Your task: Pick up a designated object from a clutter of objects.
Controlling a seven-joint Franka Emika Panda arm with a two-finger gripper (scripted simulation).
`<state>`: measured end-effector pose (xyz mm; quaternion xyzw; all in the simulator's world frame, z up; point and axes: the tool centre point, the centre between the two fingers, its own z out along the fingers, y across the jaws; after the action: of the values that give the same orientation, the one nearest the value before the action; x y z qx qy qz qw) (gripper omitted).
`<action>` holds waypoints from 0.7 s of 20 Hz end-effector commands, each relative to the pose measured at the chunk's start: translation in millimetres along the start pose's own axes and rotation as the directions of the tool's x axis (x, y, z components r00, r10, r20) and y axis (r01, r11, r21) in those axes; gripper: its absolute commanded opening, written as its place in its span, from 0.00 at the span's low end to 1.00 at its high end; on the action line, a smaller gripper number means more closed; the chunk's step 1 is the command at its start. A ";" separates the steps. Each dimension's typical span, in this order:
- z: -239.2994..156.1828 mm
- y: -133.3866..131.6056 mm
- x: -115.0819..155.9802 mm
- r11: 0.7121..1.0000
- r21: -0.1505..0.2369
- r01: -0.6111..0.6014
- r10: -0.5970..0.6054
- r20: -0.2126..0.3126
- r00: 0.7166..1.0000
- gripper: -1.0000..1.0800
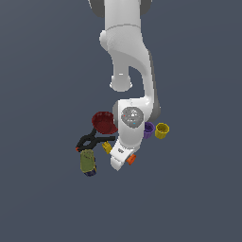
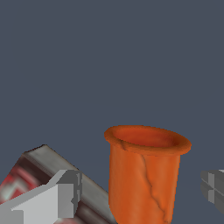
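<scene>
Orange cup [image 1: 131,159], exterior view: we find it right at the claw [image 1: 124,160], mostly masked by the arm; red bowl [image 1: 104,122] and black clamp [image 1: 92,140] lie beyond. Wrist view: orange cup [image 2: 144,175] upright between spread fingers [image 2: 59,194], both apart from its wall, so we count the claw open. We advise centring, then closing gently. Dark red box [image 2: 26,183] is cropped; the cup's base is hidden.
</scene>
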<state>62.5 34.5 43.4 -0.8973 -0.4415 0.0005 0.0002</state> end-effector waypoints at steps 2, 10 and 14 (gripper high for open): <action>10.4 0.5 0.3 1.000 -0.001 0.001 -0.001 -0.001 1.000 0.96; 12.5 1.1 0.7 1.000 -0.001 0.001 -0.001 -0.001 1.000 0.00; 12.5 1.1 0.7 1.000 -0.001 0.001 -0.001 -0.001 1.000 0.00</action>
<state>69.6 32.9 38.5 -0.8976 -0.4408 -0.0070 -0.0038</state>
